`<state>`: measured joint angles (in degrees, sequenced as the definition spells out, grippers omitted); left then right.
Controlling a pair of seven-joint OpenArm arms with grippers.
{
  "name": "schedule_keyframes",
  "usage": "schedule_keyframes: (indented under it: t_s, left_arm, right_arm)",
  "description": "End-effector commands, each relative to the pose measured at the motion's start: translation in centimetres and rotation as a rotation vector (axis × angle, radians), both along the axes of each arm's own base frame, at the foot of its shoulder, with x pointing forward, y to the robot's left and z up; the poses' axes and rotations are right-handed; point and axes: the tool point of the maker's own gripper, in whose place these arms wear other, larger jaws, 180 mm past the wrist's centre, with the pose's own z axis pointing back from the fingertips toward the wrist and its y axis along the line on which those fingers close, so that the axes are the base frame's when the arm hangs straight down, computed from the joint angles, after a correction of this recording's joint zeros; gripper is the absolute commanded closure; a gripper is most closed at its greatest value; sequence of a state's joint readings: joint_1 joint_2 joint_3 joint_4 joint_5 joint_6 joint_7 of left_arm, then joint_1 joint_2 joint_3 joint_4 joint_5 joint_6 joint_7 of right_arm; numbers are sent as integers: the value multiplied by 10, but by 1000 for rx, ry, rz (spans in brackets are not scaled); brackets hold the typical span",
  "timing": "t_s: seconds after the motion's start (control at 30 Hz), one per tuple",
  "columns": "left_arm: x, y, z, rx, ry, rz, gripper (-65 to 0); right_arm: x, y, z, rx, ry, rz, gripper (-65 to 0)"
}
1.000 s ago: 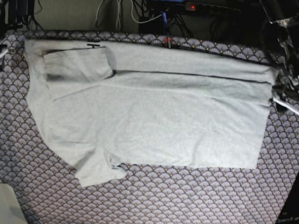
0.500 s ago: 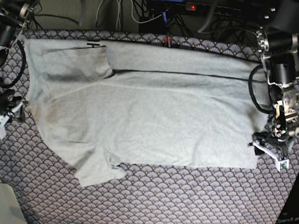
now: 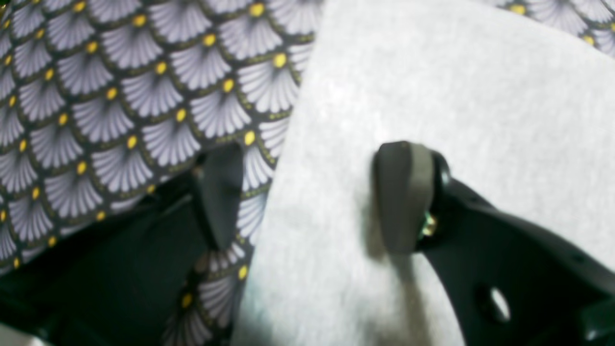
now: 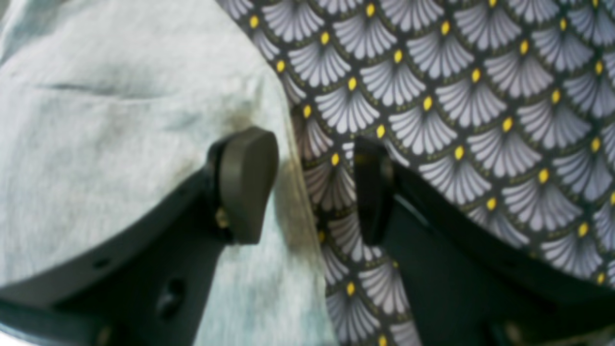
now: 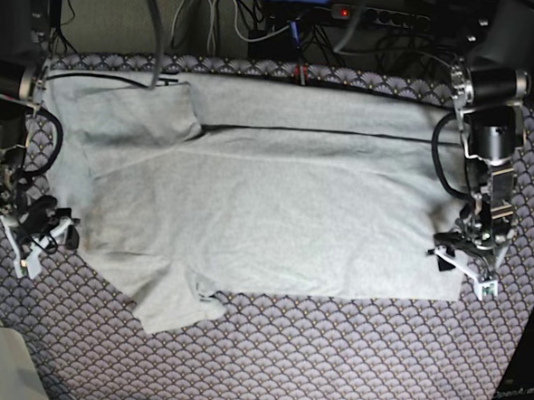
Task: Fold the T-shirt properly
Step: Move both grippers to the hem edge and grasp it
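1. Nearest the base camera, the bare patterned cloth [image 5: 329,367] takes up the front of the table; the loose short sleeve [image 5: 174,305] lies flat on it and points towards the viewer.

2. Behind it the T-shirt [image 5: 275,210] lies spread across the middle of the cloth, neck end towards the right arm and hem towards the left arm. Its far long side is already folded in, with a dark fold line running across; the near side is not, so I judge the coming step to be the matching fold from the near edge.

3. The left gripper [image 3: 312,197] is down at the hem corner with its jaws spread wide. One fingertip [image 3: 401,192] rests over grey fabric and the other stands over the pattern, so the shirt's edge runs between them. It straddles the edge but grips nothing, a placement suited to pinching that corner.

4. The right gripper [image 4: 314,185] mirrors this at the shoulder-side edge: jaws wide apart, one pad [image 4: 247,182] above the shirt, the other over the pattern, nothing held.

5. Against the earlier base pictures, both arms have come from the table's far corners down to the shirt's near ends. The left gripper sits closer to the hem corner than half a second ago. The shirt itself has barely shifted.
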<state>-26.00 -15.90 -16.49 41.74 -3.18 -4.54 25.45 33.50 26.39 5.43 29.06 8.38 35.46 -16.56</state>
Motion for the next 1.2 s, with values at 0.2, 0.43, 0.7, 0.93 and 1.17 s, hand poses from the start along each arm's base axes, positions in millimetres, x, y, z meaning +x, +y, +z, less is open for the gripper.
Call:
schedule_keyframes:
  t_s: [0.2,0.43,0.7,0.93,1.17]
  left_arm:
    - [26,5,33,15,-83,0,-427]
    - [32,5,40,15,-99,0,-427]
    - [40,5,50,31,-166,-4,-427]
    - [52,2,40,-11,-159,17,-427]
    - [52,6,28,-18,-170,38,-427]
  right_arm:
    - [14,-6,17,11,-63,-25,-302]
    - [-6,12,-13,36,-4,-9,-301]
    - [-20,14,-28,37,29,-5,-40]
    - [-28,14,-36,34,67,-3,0]
    - [-30,14,-37,34,70,-3,0]
